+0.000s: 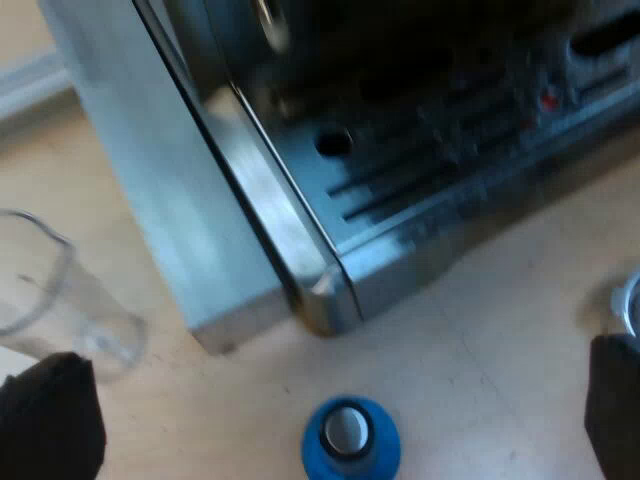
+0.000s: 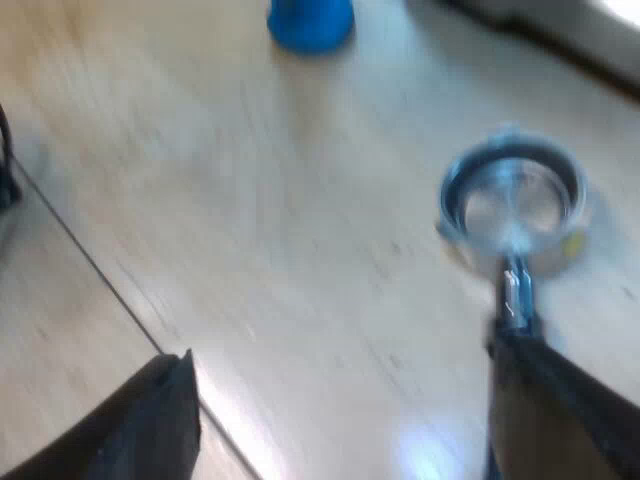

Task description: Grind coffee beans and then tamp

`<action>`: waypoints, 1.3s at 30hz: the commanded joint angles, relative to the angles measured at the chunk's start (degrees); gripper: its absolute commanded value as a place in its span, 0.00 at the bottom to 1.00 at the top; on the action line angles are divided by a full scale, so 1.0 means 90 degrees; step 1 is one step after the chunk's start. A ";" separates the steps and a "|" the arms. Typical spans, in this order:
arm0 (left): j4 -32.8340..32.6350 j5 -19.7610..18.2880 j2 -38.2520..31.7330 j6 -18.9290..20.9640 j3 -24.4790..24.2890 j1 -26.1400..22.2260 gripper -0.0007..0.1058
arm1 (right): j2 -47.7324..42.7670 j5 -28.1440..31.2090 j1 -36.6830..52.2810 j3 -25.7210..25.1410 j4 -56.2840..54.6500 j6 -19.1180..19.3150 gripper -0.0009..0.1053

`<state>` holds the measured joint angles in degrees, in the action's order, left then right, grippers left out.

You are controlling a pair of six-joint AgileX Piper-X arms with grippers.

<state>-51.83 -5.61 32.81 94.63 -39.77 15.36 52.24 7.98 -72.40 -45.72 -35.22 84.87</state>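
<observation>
L wrist view: L gripper [image 1: 335, 365] released, fingers [image 1: 50, 420] wide apart, nothing btwn them, low over table [image 1: 500, 370]. Tamper [image 1: 350, 440], blue, stands upright on table roughly midway btwn the fingers, near machine [image 1: 230, 200] corner but apart from it. Drip tray [image 1: 420, 170] w/ slots at machine's front. Glass [image 1: 60, 300] on table beside machine's side wall, just by one finger. Holder [image 1: 628, 300] rim just by the other finger.

R wrist view: R gripper [image 2: 348, 350] released, fingers [image 2: 150, 425] spread over table [image 2: 300, 200]. Holder [image 2: 512, 200] lies loose on table, basket opening up, shiny inside; its neck runs to one finger, can't tell if touching. Tamper [image 2: 310, 22] well apart from holder.
</observation>
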 commanded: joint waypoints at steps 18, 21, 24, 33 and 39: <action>-0.0270 -0.0448 0.0164 0.0451 -0.2155 -0.1072 0.99 | -0.0191 -0.1639 0.5656 -0.2095 -0.2690 0.1754 0.60; -0.0256 -0.0497 0.0281 0.0558 -0.2203 -0.1337 0.99 | -0.0377 -0.1736 0.6553 -0.2094 -0.2689 0.1982 0.60; -0.0359 -0.0497 0.0281 0.0655 -0.2201 -0.1394 0.99 | -0.0604 -0.1880 0.7339 -0.2094 -0.2689 0.2156 0.60; -0.0808 -0.0450 -0.0010 0.0652 -0.2206 -0.1391 0.99 | -0.1568 -0.2026 0.8724 -0.2094 -0.2877 0.2889 0.60; -0.0825 -0.0229 -0.0899 0.0652 -0.2206 -0.1391 0.99 | -0.2590 -0.2087 0.8651 -0.2094 -0.3125 0.2889 0.60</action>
<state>-59.62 -8.91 25.54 99.86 -59.30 2.82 29.89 -10.16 5.44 -63.97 -62.87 110.13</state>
